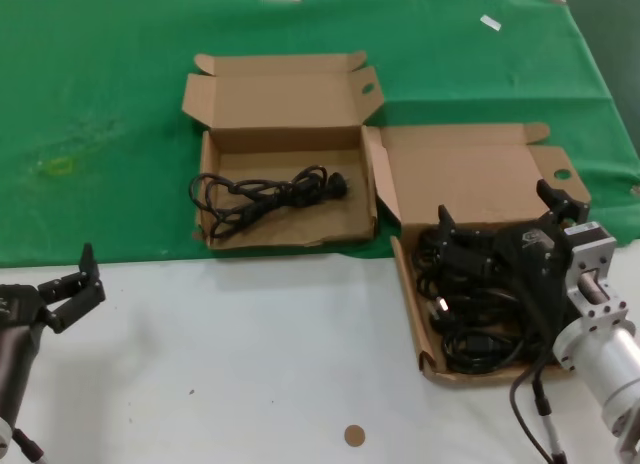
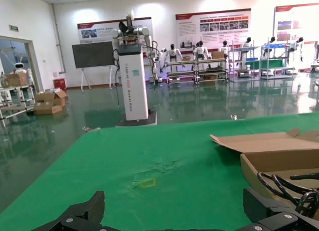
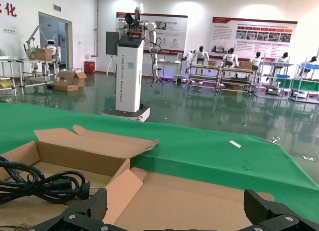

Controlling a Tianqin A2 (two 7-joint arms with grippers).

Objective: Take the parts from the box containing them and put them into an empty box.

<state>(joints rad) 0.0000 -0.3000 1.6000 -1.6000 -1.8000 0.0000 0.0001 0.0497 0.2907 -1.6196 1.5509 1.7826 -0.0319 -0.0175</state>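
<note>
The nearer brown box [image 1: 408, 284], on my right, holds a pile of black cords [image 1: 480, 314], and its lid [image 1: 470, 174] lies open behind it. My right gripper [image 1: 500, 212] hovers open just above that pile with nothing between its fingers. In the right wrist view the gripper [image 3: 177, 206] looks over the lid [image 3: 199, 196]. The farther box [image 1: 285, 234], on the left, holds one looped cord [image 1: 265, 194], also seen from both wrists as cord [image 3: 45, 183] and cord [image 2: 289, 183]. My left gripper [image 1: 75, 289] is parked open and empty over the white table at the front left, gripper [image 2: 174, 206].
Both boxes sit near the front edge of a green cloth [image 1: 100, 104], and white tabletop [image 1: 250, 364] lies in front. A small brown disc [image 1: 353, 436] lies on the white surface. A faint yellow mark [image 1: 55, 166] is on the cloth at the left.
</note>
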